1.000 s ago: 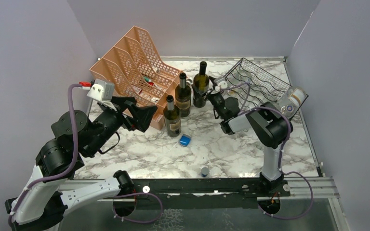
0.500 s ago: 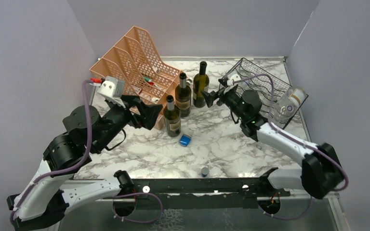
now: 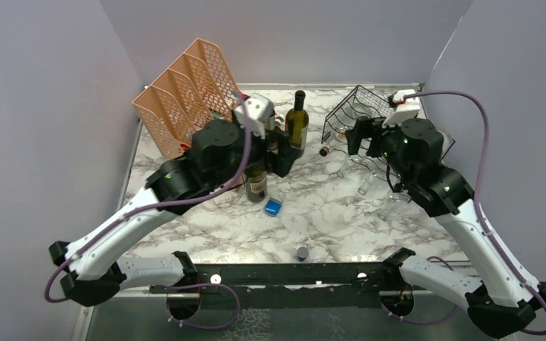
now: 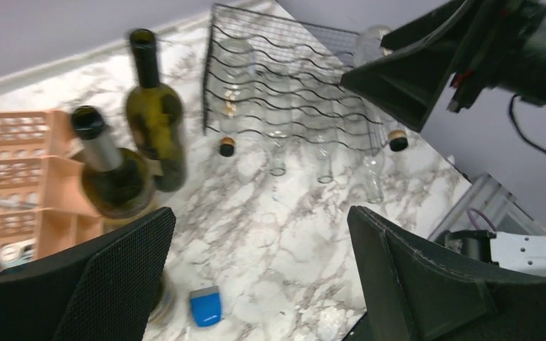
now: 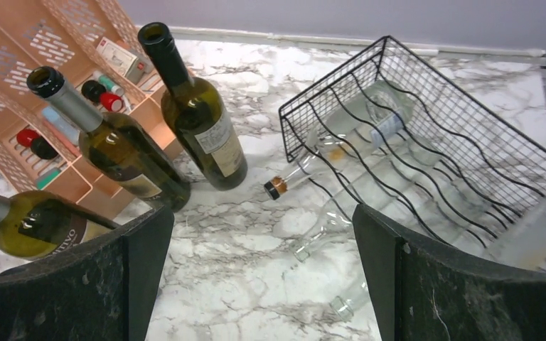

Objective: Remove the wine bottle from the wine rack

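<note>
The black wire wine rack (image 3: pixel 347 106) stands at the back right and also shows in the left wrist view (image 4: pixel 291 85) and the right wrist view (image 5: pixel 332 74). Several clear bottles lie in it with necks poking out over the marble (image 5: pixel 320 238); two have corks. My right gripper (image 3: pixel 355 135) hangs open and empty above the rack's front (image 5: pixel 263 277). My left gripper (image 3: pixel 284 153) is open and empty over the table's middle (image 4: pixel 263 270), left of the rack. Three green wine bottles stand left of the rack (image 5: pixel 199 121).
A peach mesh file organizer (image 3: pixel 185 92) stands at the back left. A small blue object (image 3: pixel 273 207) and a small grey cap (image 3: pixel 302 251) lie on the marble near the front. Purple walls close in the left, back and right sides.
My left arm has swung from the left side to the middle, over the standing bottles. My right arm has pulled away from the green bottle, risen and moved right, above the rack.
</note>
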`<action>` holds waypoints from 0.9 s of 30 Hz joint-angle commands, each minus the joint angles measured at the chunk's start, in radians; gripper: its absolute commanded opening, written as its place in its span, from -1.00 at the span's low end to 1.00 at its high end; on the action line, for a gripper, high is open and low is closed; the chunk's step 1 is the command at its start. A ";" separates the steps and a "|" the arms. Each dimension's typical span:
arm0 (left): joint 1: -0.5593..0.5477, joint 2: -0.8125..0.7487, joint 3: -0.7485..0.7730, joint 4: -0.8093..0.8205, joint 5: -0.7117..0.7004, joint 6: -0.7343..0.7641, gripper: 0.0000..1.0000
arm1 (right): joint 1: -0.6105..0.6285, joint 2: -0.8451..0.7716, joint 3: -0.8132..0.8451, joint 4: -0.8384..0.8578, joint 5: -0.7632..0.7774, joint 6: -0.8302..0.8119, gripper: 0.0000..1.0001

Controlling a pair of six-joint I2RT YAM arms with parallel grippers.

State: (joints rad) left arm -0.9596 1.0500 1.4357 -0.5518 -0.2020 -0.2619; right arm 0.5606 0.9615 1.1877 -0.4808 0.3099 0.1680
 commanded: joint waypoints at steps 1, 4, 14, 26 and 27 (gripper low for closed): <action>-0.085 0.124 -0.036 0.174 0.085 -0.048 0.98 | -0.002 -0.106 0.074 -0.146 0.122 -0.017 0.99; -0.194 0.200 -0.101 0.271 -0.026 -0.057 0.98 | -0.002 -0.170 0.118 -0.115 0.177 -0.010 0.99; -0.298 0.515 -0.258 0.589 -0.150 -0.068 0.80 | -0.002 -0.216 0.212 -0.160 0.176 -0.029 0.99; -0.259 0.914 -0.109 0.836 0.146 -0.266 0.76 | -0.003 -0.288 0.190 -0.179 0.154 -0.016 0.99; -0.257 0.952 -0.091 0.856 0.160 -0.292 0.76 | -0.003 -0.294 0.192 -0.179 0.146 -0.015 0.99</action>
State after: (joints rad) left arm -1.2320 1.8893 1.2869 0.1184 -0.1822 -0.4110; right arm 0.5606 0.6922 1.3724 -0.6392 0.4591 0.1547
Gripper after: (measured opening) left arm 0.874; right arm 0.995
